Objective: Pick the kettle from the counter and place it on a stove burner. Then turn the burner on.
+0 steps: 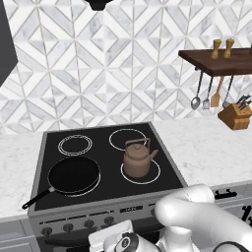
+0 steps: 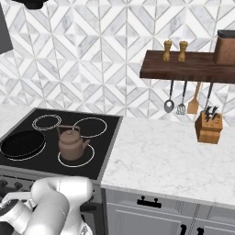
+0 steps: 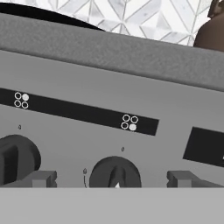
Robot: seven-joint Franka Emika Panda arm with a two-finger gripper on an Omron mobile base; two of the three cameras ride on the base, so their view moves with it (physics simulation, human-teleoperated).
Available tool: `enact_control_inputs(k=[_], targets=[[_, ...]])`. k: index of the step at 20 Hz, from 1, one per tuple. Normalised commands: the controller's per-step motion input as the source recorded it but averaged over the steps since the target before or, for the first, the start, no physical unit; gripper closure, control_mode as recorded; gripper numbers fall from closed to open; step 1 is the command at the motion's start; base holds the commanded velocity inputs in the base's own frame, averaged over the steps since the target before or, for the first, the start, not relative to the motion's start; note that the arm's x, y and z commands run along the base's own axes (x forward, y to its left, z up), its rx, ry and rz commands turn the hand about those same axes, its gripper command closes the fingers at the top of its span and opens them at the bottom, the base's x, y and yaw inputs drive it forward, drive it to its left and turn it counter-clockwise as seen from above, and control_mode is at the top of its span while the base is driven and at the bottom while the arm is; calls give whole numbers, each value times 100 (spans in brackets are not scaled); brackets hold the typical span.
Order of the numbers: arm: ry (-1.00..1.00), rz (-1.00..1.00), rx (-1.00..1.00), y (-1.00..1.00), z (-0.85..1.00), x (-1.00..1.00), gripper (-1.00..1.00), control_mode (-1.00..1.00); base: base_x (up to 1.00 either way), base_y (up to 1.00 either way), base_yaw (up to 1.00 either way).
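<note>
The copper-brown kettle [image 1: 138, 160] [image 2: 71, 143] stands upright on the front right stove burner [image 1: 153, 175] [image 2: 88, 158], a thin white ring on black glass. In the hand view the kettle [image 3: 211, 31] peeks over the stove's top edge at the upper right. My gripper [image 3: 113, 179] is low in front of the stove's grey control panel [image 3: 109, 83]. It is open, its fingertips [image 3: 41, 178] standing either side of a dark round knob [image 3: 114, 171] without touching it. The white marble counter [image 1: 211, 147] [image 2: 170, 151] lies to the right of the stove.
A black frying pan [image 1: 74, 174] [image 2: 22, 143] covers the front left burner. Another knob [image 3: 15, 158] sits left of my gripper. A knife block [image 1: 235, 115] [image 2: 209, 127] stands at the wall under a wooden shelf [image 1: 221, 61] [image 2: 183, 66] with hanging utensils.
</note>
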Motion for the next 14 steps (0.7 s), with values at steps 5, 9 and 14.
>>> enact_control_inputs(k=[5, 9, 14], targets=[[-2, 0, 10, -4, -16, 13, -100, -100, 0, 0, 0], [0, 0, 8, -12, -12, 5, -100, -100, 0, 0, 0], [0, 0, 0, -5, 0, 0, -100, -100, 0, 0, 0]])
